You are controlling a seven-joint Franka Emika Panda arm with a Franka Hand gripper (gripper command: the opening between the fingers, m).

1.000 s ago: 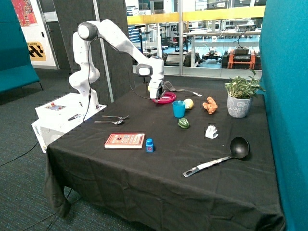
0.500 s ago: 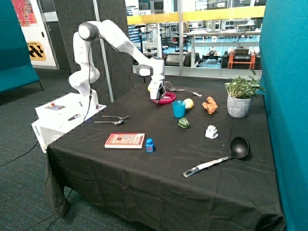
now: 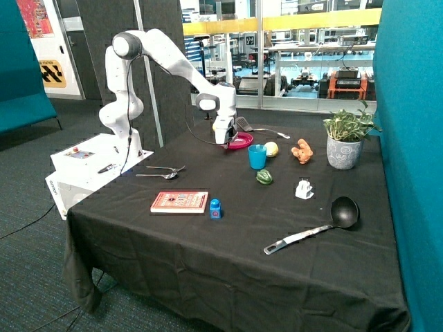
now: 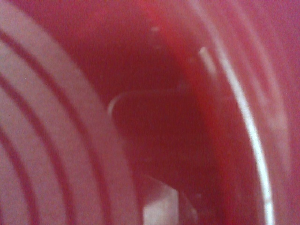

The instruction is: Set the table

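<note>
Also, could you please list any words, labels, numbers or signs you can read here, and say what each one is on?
No text can be read with confidence.
Red flat book on the black tablecloth: cover print too small.
Yellow-and-black wall sign: marking only, no readable words.
Red poster: illegible.
Pink plastic plate under the tool: no text.

I am looking at a lab or workshop hall: glass partitions [image 3: 304, 62] across the top of the frame show workbenches and equipment, with carpeted floor [image 3: 28, 207] at lower left.

Outside view across the table [image 3: 208, 277] corner; wrist view pressed against the shared pink plate [image 3: 239, 142].
</note>
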